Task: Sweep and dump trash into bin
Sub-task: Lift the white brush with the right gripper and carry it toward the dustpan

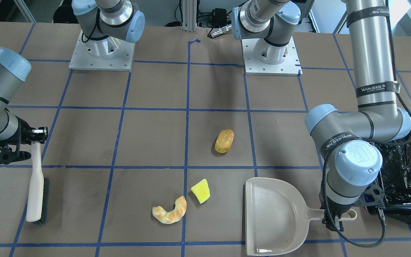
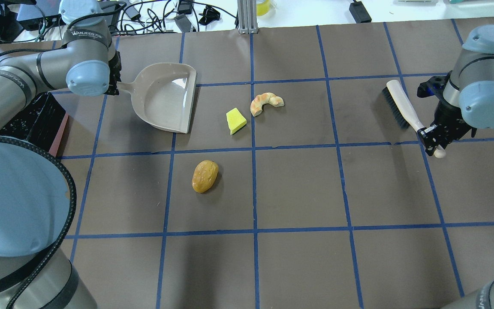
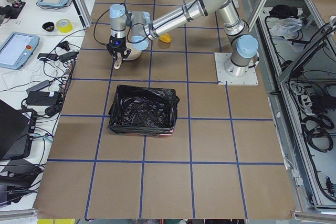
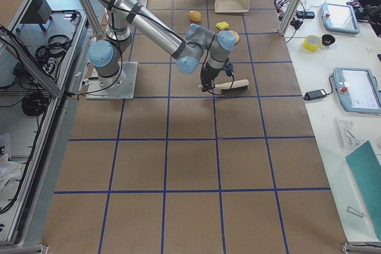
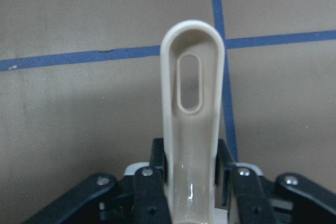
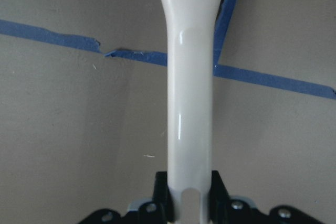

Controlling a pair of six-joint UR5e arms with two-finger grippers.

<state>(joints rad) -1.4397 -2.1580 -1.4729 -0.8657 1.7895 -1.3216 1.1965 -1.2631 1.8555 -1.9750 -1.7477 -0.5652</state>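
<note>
The bread roll (image 1: 224, 141) lies mid-table. The yellow sponge wedge (image 1: 201, 191) and the croissant (image 1: 170, 211) lie close together beside the beige dustpan's (image 1: 273, 217) open mouth. My left gripper (image 1: 337, 216) is shut on the dustpan's handle (image 5: 192, 103), and the pan is held above the table. My right gripper (image 1: 36, 137) is shut on the white handle (image 6: 190, 103) of a brush (image 1: 36, 192), whose black bristles hang above the table. The bin (image 3: 139, 128), lined with a black bag, stands behind my left arm, beside the dustpan.
Both arm bases (image 1: 102, 53) are bolted at the robot's side of the brown table with blue tape lines. In the front-facing view the left arm's elbow (image 1: 355, 125) hangs over the bin's bag (image 1: 405, 171). Cables and screens lie beyond the table's far edge (image 2: 247, 25).
</note>
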